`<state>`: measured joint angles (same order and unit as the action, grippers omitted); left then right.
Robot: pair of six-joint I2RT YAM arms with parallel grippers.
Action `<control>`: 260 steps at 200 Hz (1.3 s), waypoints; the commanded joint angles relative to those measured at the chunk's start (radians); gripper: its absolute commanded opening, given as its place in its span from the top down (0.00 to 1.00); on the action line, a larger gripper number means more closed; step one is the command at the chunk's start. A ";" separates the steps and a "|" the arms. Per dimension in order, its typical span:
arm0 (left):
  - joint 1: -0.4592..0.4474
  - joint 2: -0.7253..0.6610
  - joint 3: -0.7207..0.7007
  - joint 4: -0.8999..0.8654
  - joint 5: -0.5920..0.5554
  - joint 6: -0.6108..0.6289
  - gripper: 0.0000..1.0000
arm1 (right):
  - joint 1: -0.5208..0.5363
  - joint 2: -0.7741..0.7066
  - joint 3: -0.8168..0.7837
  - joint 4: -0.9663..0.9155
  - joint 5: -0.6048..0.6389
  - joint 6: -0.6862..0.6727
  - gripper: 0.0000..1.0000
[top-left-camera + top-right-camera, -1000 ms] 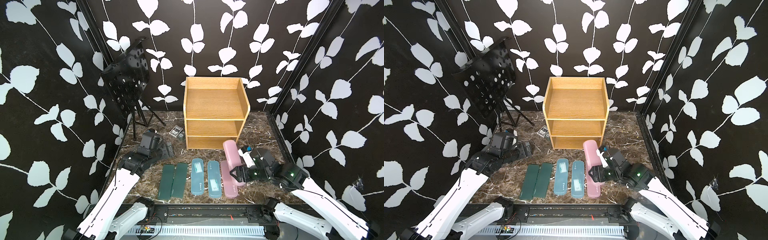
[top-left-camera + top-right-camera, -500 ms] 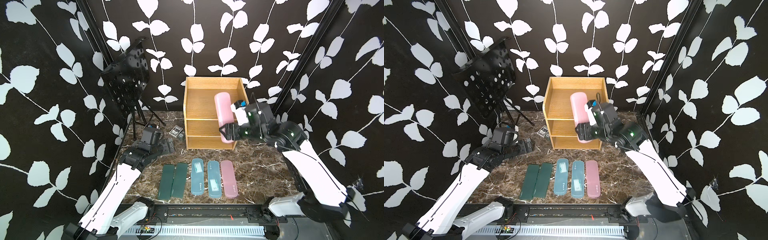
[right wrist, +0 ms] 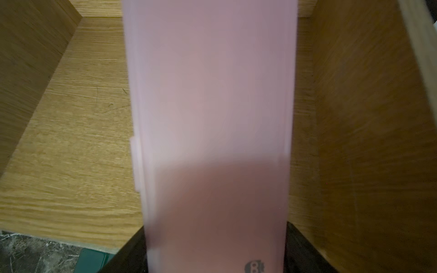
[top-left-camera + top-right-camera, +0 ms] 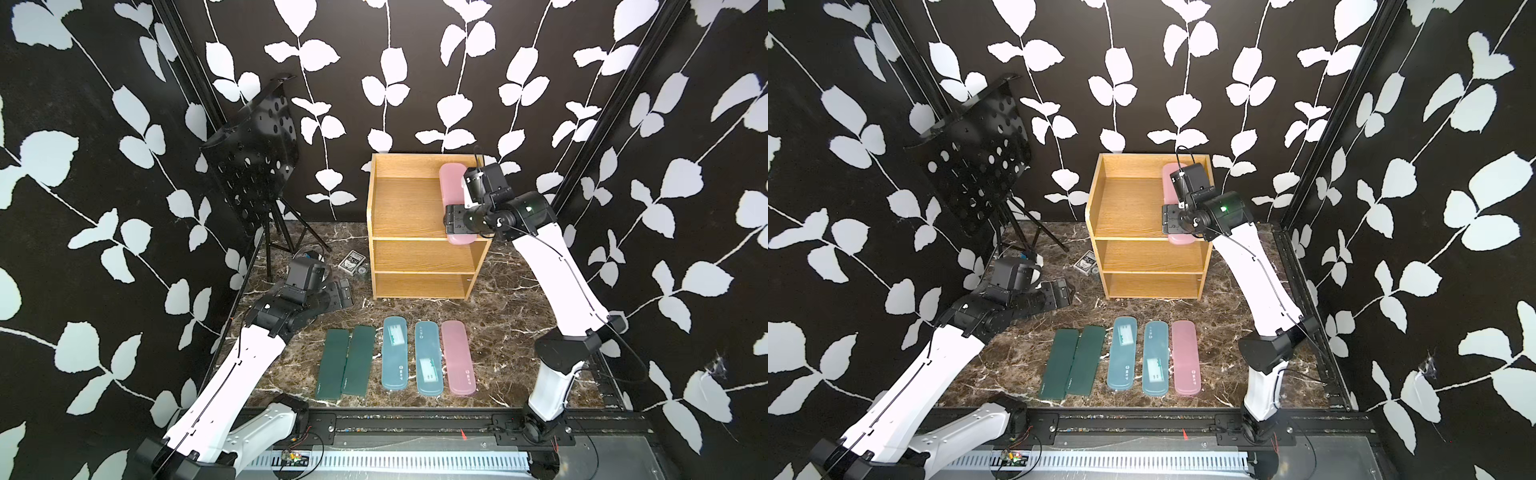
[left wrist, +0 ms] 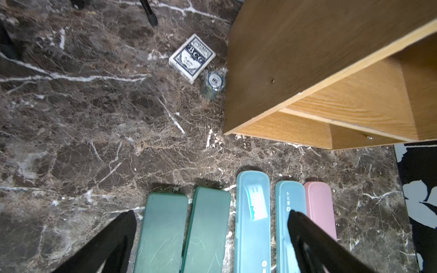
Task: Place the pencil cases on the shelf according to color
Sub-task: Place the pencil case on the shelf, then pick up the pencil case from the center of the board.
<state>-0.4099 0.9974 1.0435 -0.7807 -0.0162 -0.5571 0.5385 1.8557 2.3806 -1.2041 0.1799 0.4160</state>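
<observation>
My right gripper [image 4: 459,222] [image 3: 212,236] is shut on a pink pencil case [image 4: 451,183] [image 4: 1169,187] [image 3: 210,106]. It holds the case lengthwise over the right side of the top tier of the wooden shelf [image 4: 411,208] [image 4: 1125,208] [image 3: 71,141]. Whether the case touches the board I cannot tell. On the table lie two dark green cases [image 4: 347,361] [image 5: 163,231], two blue cases [image 4: 395,353] [image 4: 428,357] and a second pink case [image 4: 457,357] [image 5: 319,208], side by side. My left gripper [image 4: 338,293] [image 5: 210,212] hangs open and empty, low at the left.
A black perforated music stand [image 4: 253,158] stands at the back left. A playing-card box [image 4: 352,262] [image 5: 191,58] and a small stack of chips [image 5: 214,81] lie beside the shelf's left side. Patterned walls close in on three sides.
My right arm has lifted the pink case from the table front and carried it up and back to the shelf's top tier. The left arm has barely moved.
</observation>
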 commanded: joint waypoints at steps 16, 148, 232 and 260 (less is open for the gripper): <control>-0.003 -0.023 -0.030 0.001 0.009 -0.026 0.01 | -0.016 0.049 0.099 -0.015 -0.007 0.002 0.21; -0.007 -0.072 -0.127 -0.026 0.062 -0.054 0.01 | 0.040 -0.491 -0.406 0.255 -0.029 0.051 0.07; -0.022 -0.151 -0.252 0.041 0.020 -0.128 0.01 | 0.326 -0.924 -1.486 0.443 0.034 0.403 0.08; -0.030 -0.122 -0.272 0.107 0.067 -0.116 0.01 | 0.406 -0.875 -1.637 0.498 0.068 0.523 0.04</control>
<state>-0.4282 0.8593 0.7944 -0.7540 0.0185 -0.6735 0.8894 0.9760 0.8478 -0.8051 0.1951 0.7956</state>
